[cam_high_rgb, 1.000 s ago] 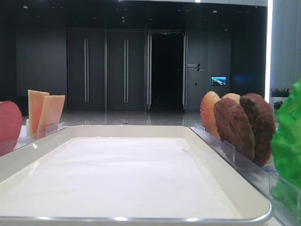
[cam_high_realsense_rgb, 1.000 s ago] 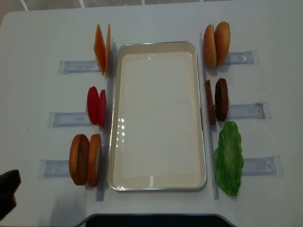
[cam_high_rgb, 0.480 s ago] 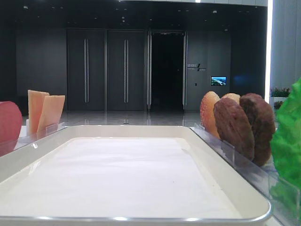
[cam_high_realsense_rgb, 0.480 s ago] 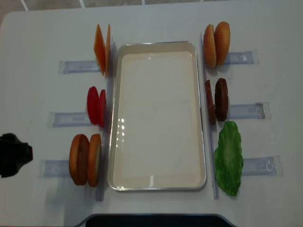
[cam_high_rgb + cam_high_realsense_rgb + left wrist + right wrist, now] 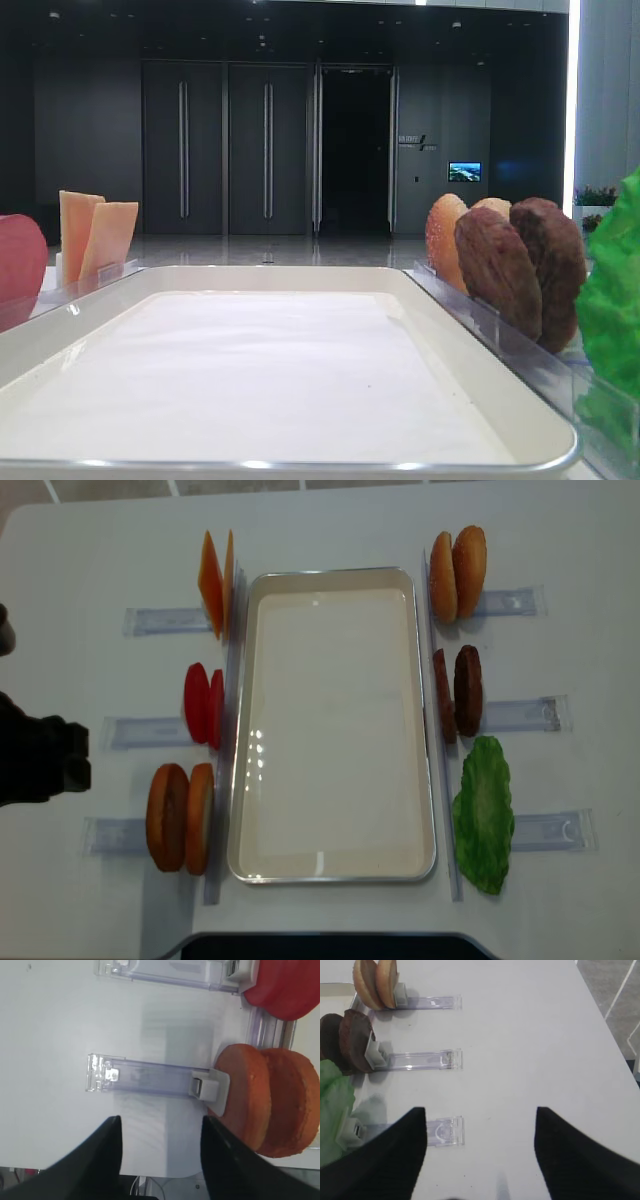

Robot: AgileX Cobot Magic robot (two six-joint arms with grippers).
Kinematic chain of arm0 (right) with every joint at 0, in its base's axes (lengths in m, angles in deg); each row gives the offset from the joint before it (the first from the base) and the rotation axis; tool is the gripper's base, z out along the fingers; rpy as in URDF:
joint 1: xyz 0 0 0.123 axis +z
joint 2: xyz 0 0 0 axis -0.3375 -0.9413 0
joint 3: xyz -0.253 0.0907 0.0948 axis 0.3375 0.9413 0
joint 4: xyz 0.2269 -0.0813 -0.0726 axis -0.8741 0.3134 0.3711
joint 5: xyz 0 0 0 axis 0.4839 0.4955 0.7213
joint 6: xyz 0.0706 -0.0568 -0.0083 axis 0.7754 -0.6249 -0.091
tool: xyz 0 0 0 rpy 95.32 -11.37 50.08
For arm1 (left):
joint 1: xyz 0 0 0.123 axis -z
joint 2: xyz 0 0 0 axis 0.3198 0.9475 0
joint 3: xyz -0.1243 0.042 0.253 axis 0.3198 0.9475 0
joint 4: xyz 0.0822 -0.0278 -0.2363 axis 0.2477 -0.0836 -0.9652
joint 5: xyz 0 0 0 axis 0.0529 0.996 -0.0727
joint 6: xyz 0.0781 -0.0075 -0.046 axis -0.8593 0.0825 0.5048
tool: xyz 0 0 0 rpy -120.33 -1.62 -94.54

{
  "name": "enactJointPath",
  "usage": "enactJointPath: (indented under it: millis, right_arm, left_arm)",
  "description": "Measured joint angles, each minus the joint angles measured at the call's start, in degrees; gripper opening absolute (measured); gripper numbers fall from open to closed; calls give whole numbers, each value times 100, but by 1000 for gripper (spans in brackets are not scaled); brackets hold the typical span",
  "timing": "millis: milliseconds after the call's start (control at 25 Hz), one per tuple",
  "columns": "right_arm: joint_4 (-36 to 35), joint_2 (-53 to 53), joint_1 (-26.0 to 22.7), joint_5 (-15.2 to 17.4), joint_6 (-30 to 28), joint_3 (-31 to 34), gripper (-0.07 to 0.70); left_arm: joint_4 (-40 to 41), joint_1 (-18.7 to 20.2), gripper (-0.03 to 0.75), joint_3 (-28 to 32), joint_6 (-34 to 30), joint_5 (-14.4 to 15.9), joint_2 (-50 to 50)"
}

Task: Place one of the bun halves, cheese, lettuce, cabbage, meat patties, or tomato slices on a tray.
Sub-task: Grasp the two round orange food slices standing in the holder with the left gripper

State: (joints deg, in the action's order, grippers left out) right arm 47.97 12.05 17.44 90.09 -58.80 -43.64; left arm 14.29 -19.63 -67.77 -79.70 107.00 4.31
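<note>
The white tray (image 5: 240, 730) lies mid-table with only its paper liner inside. Left of it stand cheese (image 5: 215, 582), tomato slices (image 5: 203, 705) and two bun halves (image 5: 180, 817). On its right are more bun halves (image 5: 458, 572), meat patties (image 5: 458, 692) and lettuce (image 5: 484, 815). My left gripper (image 5: 80, 760) hovers at the table's left edge, open and holding nothing. In the left wrist view the left gripper (image 5: 161, 1125) is just short of the bun halves (image 5: 270, 1105). My right gripper (image 5: 480, 1112) is open over bare table, right of the lettuce (image 5: 332, 1105). No cabbage shows.
Clear plastic holder strips (image 5: 150, 730) run outward from each food pair; one (image 5: 150, 1076) lies just ahead of the left fingers, another (image 5: 442, 1132) beside the right gripper's left finger. The table's right edge (image 5: 615, 1050) is close to the right gripper.
In the overhead view my left gripper has come up from the lower left corner and further in, now level with the gap between tomato and bun holders. The food and tray are unmoved.
</note>
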Motion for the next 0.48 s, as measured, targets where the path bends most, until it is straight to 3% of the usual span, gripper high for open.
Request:
enactJointPath:
  millis: [480]
  right_arm:
    - [0,0,0,0,0,0,470]
  left_arm:
    - [-47,18,391,-57,-23,126,210]
